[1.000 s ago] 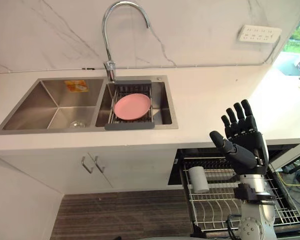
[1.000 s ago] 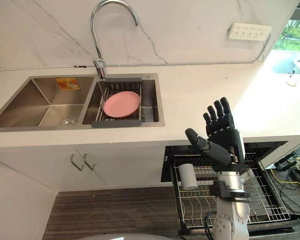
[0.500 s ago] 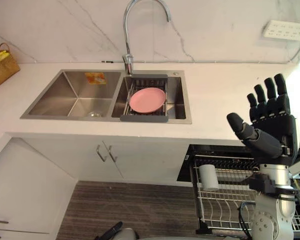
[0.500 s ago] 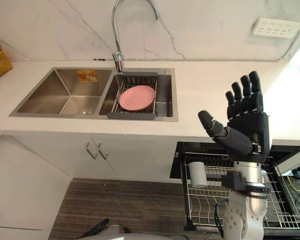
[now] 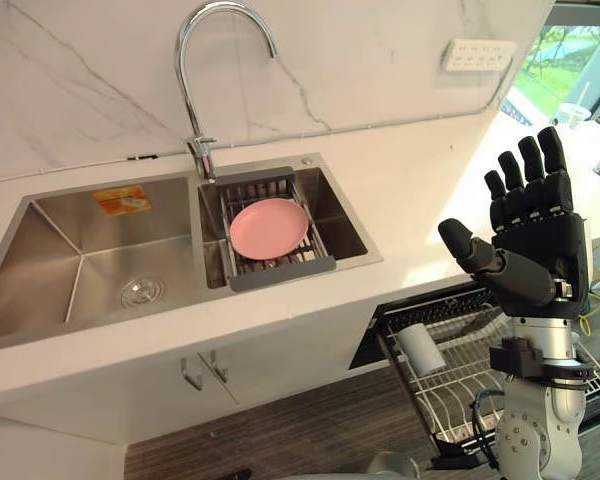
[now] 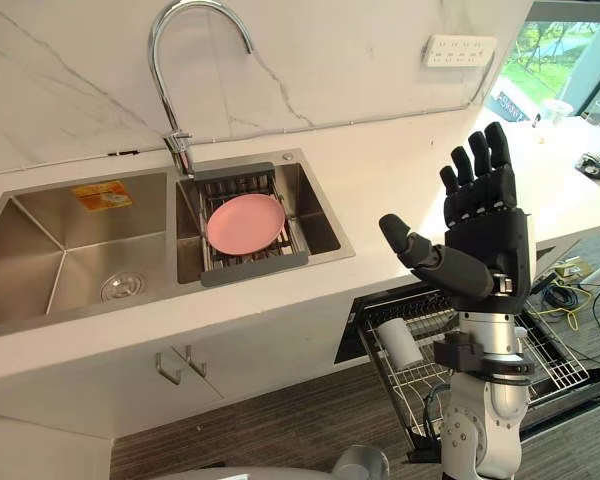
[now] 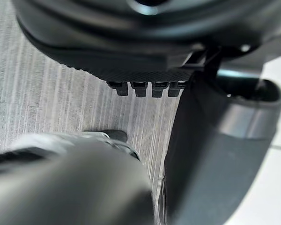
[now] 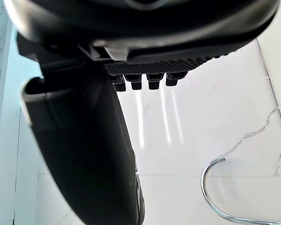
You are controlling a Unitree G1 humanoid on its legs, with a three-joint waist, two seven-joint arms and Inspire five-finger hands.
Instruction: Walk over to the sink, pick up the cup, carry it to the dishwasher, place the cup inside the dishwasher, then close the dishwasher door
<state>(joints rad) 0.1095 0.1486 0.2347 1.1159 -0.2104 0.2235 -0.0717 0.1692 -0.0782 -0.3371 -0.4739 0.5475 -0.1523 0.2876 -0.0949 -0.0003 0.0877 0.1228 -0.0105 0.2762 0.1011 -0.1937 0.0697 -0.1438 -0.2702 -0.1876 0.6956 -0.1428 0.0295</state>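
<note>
Down over the floor, the left hand [image 7: 145, 47] hangs, fingers straight. Up front, the right hand [image 6: 485, 240] stands raised, fingers spread, holding nothing. Just beyond, the cup [image 6: 399, 343] lies on its side in the dishwasher rack [image 6: 550, 358]. Farther back, a pink plate [image 6: 244, 223] sits in the sink [image 6: 70, 250].

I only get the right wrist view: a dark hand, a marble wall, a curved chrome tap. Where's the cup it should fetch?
Observer: The white cylindrical cup is in the wire rack of the open dishwasher, below the white counter.
Visitor: So what's in the sink?
Observer: A round pink plate on a dark drainer rack in the steel sink's right basin.
Visitor: Is the hand holding anything?
Observer: No, the right hand is raised, open and empty.
</note>
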